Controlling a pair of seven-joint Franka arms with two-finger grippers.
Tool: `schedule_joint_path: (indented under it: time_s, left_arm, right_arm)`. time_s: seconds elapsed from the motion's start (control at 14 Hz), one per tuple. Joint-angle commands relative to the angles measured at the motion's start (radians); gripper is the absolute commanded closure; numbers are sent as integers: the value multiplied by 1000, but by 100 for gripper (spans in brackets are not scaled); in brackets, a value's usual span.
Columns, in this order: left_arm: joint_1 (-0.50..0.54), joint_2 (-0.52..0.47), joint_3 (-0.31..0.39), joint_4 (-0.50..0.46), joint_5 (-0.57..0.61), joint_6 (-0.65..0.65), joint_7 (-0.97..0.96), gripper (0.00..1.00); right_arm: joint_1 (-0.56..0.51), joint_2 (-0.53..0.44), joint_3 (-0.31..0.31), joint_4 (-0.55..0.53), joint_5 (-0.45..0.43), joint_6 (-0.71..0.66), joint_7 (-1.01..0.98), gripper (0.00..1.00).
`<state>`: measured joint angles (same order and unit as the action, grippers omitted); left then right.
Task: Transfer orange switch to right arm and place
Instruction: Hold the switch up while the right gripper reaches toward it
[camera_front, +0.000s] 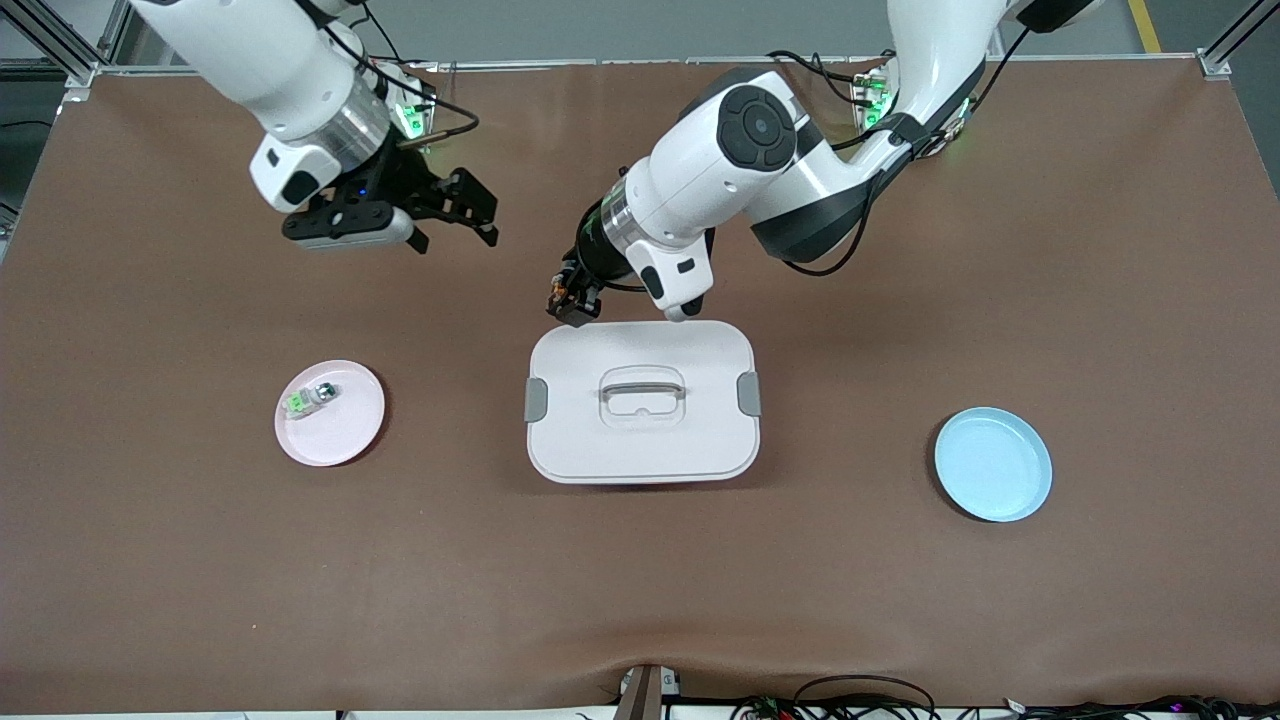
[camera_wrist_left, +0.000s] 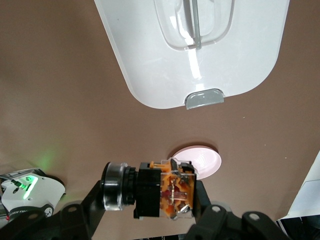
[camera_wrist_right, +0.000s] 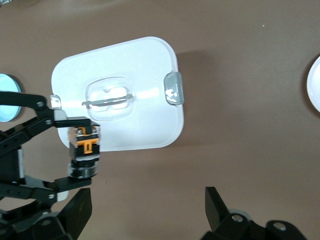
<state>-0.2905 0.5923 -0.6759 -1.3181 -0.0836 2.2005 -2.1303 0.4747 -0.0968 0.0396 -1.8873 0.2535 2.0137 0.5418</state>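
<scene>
The left end effector (camera_front: 566, 300) was clamped on the orange switch (camera_wrist_left: 162, 192), holding it in the air over the edge of the white lidded box (camera_front: 641, 400) that lay toward the robots' bases. The right end effector (camera_front: 452, 218) hung spread wide and empty over bare desk (camera_front: 150, 560) nearby. A misaligned handover could likely have knocked the switch loose or pinched the left fingers. Brown matting covered the desk, carrying a pink plate (camera_front: 345, 435) with a green-and-clear component (camera_front: 309, 398) and a blue plate (camera_front: 993, 464); grey floor lay past it.
</scene>
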Motion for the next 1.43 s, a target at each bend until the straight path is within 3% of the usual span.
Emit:
schedule_joint_path:
  time_s: [0.0,0.71,1.21,1.29,1.36]
  left_arm:
    - [-10,15,2,23,-16,10,-23,100]
    - [-10,17,-4,43,-102,34,-31,100]
    - [-10,20,-4,43,-125,41,-26,100]
    - [-10,20,-4,43,-125,41,-26,100]
    - [-10,20,-4,43,-125,41,-28,100]
  right_arm:
    - [36,5,-12,-19,12,57,43,0]
    - [100,133,-12,-7,13,238,133,0]
    - [116,163,-12,19,15,246,179,0]
    - [116,163,-12,20,15,246,179,10]
    - [116,163,-12,20,15,244,178,44]
